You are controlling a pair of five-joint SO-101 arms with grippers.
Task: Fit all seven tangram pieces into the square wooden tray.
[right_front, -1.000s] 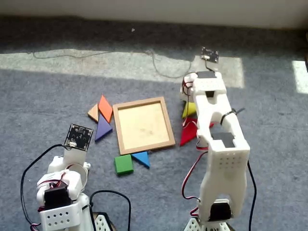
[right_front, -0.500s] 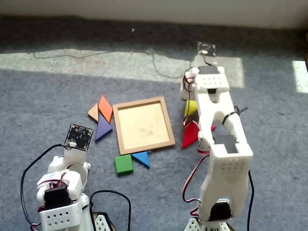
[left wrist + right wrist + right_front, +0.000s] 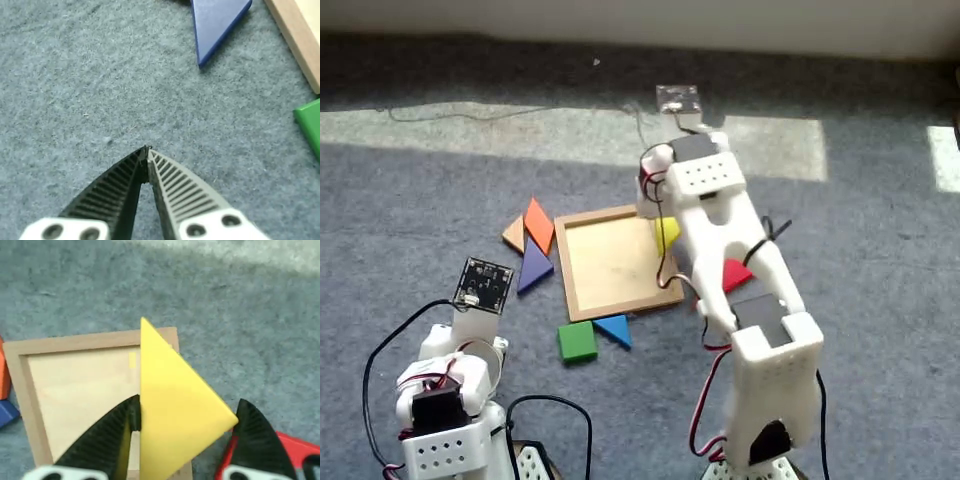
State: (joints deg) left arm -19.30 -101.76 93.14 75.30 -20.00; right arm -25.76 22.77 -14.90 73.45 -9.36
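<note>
Swung leftward since a second ago, my right arm now leaves things thus: left fingers (image 3: 125,180) clenched empty over the carpet (image 3: 420,200) at lower left, right fingers (image 3: 107,432) grasping the yellow triangle (image 3: 666,233) above the tray (image 3: 620,214) at its right edge, mid-frame.

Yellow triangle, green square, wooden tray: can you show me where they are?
yellow triangle (image 3: 172,405), right wrist view, middle of its flat face.
green square (image 3: 577,341), high view, centre of its top.
wooden tray (image 3: 610,212), high view, on its far rim.
</note>
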